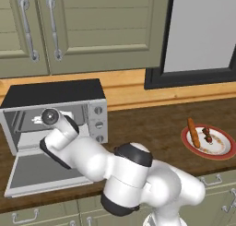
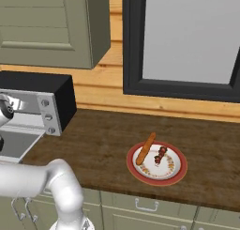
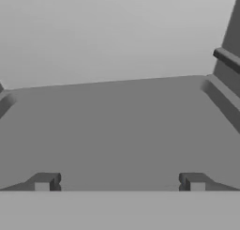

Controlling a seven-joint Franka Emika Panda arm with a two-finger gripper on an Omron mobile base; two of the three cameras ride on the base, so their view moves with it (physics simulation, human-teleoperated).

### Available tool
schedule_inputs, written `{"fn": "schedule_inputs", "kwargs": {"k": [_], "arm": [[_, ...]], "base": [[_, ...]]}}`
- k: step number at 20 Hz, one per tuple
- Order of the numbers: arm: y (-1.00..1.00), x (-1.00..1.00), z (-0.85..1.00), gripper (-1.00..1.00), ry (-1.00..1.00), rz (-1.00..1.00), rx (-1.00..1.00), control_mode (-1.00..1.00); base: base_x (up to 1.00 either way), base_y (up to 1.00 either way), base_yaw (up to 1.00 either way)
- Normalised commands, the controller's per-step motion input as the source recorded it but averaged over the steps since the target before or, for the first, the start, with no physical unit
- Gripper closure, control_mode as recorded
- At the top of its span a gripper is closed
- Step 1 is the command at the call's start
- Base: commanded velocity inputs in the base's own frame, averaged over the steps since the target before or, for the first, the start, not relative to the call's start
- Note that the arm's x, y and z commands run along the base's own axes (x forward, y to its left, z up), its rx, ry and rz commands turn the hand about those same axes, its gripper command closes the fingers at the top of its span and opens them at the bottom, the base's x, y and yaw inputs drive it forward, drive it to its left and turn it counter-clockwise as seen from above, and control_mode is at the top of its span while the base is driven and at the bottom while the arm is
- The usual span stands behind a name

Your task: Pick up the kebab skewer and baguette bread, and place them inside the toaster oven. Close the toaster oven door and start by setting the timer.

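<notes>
I see the baguette (image 2: pixel 145 149) lying on a red-rimmed plate (image 2: pixel 179 172) on the dark wooden counter (image 2: pixel 93 144), well to the right of the toaster oven (image 1: pixel 55 112). In the right base view its long axis runs from the near-left rim up toward the wall, and its far end pokes just past the plate's rim. It is a slim orange-brown stick. Just beside it, on the same plate, lies the kebab skewer (image 2: pixel 160 155), shorter, strung with dark red-brown chunks, pointing roughly the same way. The oven door (image 1: pixel 32 174) hangs down flat, its grey cavity exposed. My arm reaches into that opening; in the hand view the gripper (image 3: pixel 119 182) has its two dark fingertips (image 3: pixel 43 182) spread wide apart over the grey oven floor, holding nothing.
</notes>
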Motion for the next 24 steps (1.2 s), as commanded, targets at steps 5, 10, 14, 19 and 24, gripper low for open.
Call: {"fn": "schedule_inputs", "kwargs": {"k": [5,10,14,19,24], "arm": [[0.02,0.03,-0.19,-1.0,0.08,0.0,0.0,-1.0],[0.0,-0.07,-0.54,-1.0,0.07,0.0,0.0,-1.0],[0.0,-0.39,-0.75,-1.0,0.0,0.0,0.0,-1.0],[0.0,-0.8,-0.92,-1.0,0.0,0.0,0.02,-1.0],[0.0,-0.84,-0.88,-1.0,0.01,0.0,0.04,-1.0]], "base": [[0.0,0.0,0.0],[0.0,0.0,0.0],[0.0,0.0,0.0],[0.0,0.0,0.0],[0.0,0.0,0.0]]}}
